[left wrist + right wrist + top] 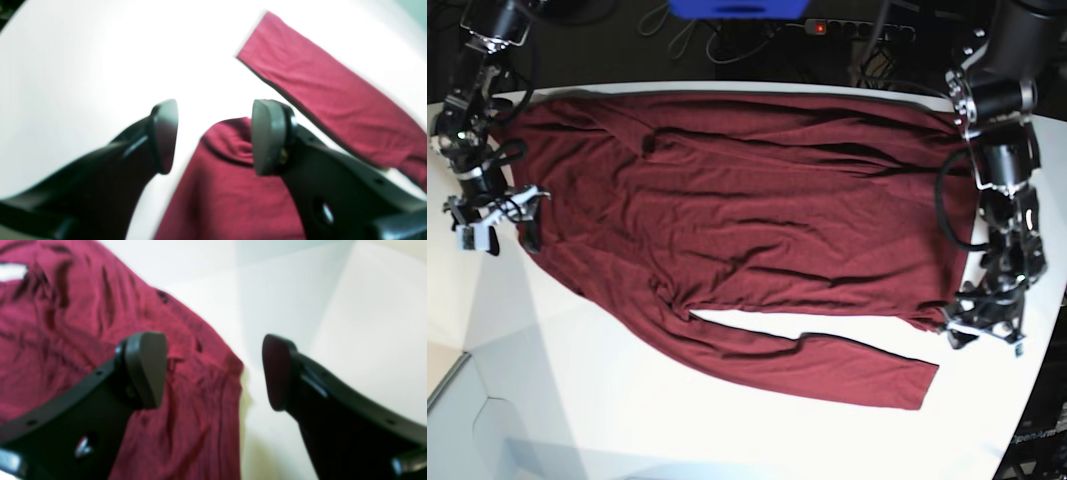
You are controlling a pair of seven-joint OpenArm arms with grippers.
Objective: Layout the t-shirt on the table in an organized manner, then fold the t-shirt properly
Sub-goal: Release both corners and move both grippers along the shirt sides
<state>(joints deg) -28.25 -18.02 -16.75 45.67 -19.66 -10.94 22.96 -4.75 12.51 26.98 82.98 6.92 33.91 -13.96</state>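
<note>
T-shirt (757,210) lies between both empty claws (left (213,136) parted, right (213,370) wide).

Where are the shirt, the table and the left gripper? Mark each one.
shirt (757,200), base view, middle of the body.
table (627,420), base view, bare near part.
left gripper (213,136), left wrist view, gap between the open fingertips.

Probably a lab: cables (677,30) and power strip (857,28) behind table (677,420).

Dark maroon t-shirt (757,200) spread flat and lightly wrinkled across the white bench (627,420), collar end toward the base view's left, one long sleeve stretched along the near side.
</note>
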